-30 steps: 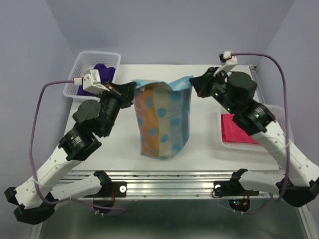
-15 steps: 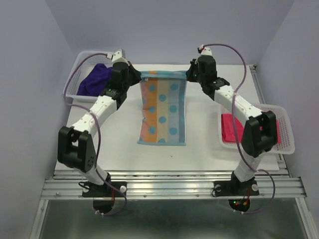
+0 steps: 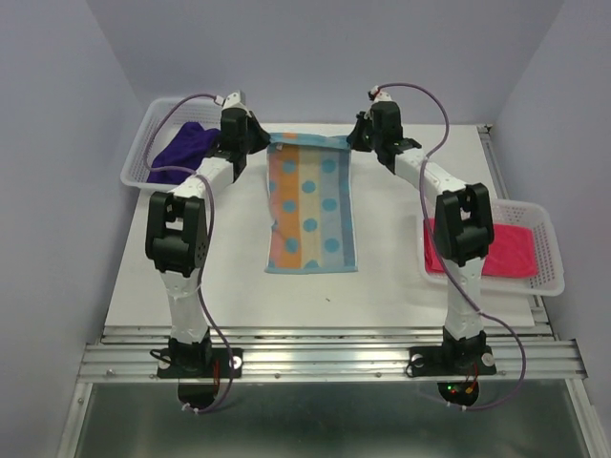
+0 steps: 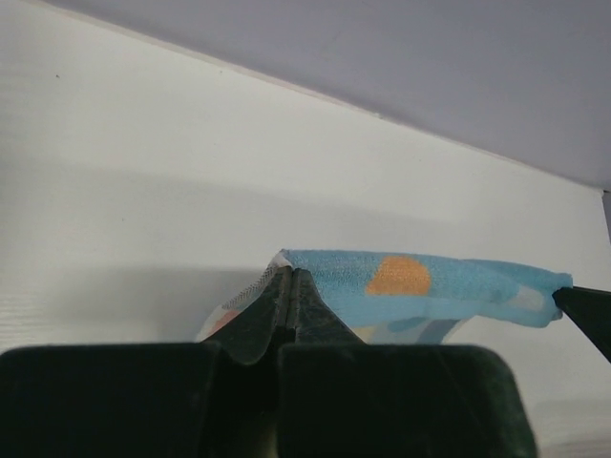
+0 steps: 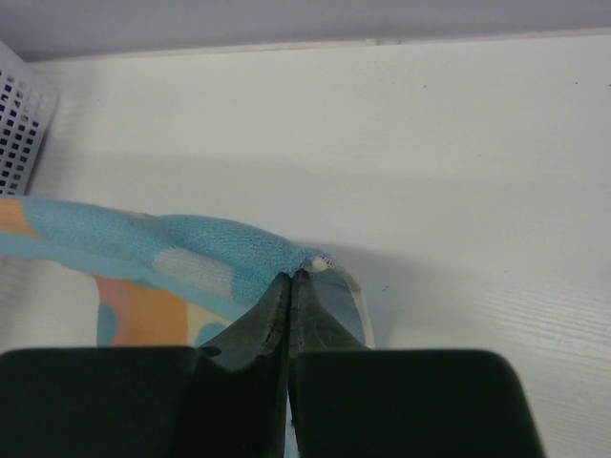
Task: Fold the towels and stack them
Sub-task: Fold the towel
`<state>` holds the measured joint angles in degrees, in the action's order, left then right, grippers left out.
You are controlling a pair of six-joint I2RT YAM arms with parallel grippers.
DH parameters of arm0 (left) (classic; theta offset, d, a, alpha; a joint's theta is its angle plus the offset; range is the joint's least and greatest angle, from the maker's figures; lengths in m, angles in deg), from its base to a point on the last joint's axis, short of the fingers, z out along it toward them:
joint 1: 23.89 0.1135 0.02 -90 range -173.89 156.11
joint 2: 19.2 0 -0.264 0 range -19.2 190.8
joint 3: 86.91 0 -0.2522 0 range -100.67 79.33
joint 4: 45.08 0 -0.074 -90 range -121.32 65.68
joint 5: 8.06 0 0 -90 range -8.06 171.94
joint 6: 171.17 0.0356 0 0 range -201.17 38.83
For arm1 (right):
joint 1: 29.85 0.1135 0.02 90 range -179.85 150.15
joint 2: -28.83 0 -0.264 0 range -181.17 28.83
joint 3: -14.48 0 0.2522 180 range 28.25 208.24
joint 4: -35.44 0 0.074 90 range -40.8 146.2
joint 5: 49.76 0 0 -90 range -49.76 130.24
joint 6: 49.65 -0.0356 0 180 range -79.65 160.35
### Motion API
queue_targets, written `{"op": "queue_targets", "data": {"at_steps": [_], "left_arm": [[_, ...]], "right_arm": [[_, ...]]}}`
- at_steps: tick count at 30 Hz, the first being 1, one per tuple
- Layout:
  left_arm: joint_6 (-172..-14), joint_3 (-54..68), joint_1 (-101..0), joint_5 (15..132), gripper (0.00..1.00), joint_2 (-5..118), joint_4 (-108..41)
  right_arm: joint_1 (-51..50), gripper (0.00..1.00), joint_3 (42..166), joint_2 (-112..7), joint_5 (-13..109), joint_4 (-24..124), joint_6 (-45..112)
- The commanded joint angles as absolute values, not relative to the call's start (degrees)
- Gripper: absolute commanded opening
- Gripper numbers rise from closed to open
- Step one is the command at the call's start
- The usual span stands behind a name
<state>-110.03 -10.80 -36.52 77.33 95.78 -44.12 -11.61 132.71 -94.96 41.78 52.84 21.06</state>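
Observation:
A towel [image 3: 310, 205] with orange, cream and blue stripes and blue dots lies spread lengthwise on the white table [image 3: 401, 277]. Its far edge is lifted slightly between my two grippers. My left gripper [image 3: 265, 145] is shut on the far left corner; the left wrist view shows the jaws [image 4: 289, 277] pinching light blue cloth [image 4: 420, 281] with an orange dot. My right gripper [image 3: 351, 143] is shut on the far right corner, and its jaws [image 5: 291, 279] pinch the blue cloth [image 5: 191, 243] in the right wrist view. A dark purple towel [image 3: 181, 151] and a pink-red towel [image 3: 501, 250] lie in baskets.
A white mesh basket [image 3: 158, 114] at the far left holds the purple towel; its wall shows in the right wrist view [image 5: 19, 124]. Another white basket [image 3: 546, 239] at the right edge holds the pink-red towel. Both arms stretch to the table's far edge.
Both arms have reached far forward, carrying the towel's top edge to the far side. The towel went from hanging in the air to lying stretched on the table.

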Motion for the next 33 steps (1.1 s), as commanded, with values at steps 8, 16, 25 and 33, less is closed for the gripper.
{"op": "queue_targets", "data": {"at_steps": [8,16,25,33], "left_arm": [[-110.17,4.41,-36.37,72.97,0.00,82.26,-52.67],[-112.46,22.62,-39.54,75.42,0.00,69.24,-56.01],[-116.32,39.50,-41.91,76.49,0.00,59.47,-55.40],[-118.79,47.60,-44.46,78.86,0.00,50.86,-49.70]], "right_arm": [[-11.74,0.01,119.69,-81.33,49.11,53.77,17.50],[-10.78,0.01,101.67,-68.75,52.89,53.06,14.60],[-6.91,0.01,89.08,-59.86,53.42,54.38,12.05],[-0.68,0.01,82.04,-56.61,51.23,56.14,9.85]]}}
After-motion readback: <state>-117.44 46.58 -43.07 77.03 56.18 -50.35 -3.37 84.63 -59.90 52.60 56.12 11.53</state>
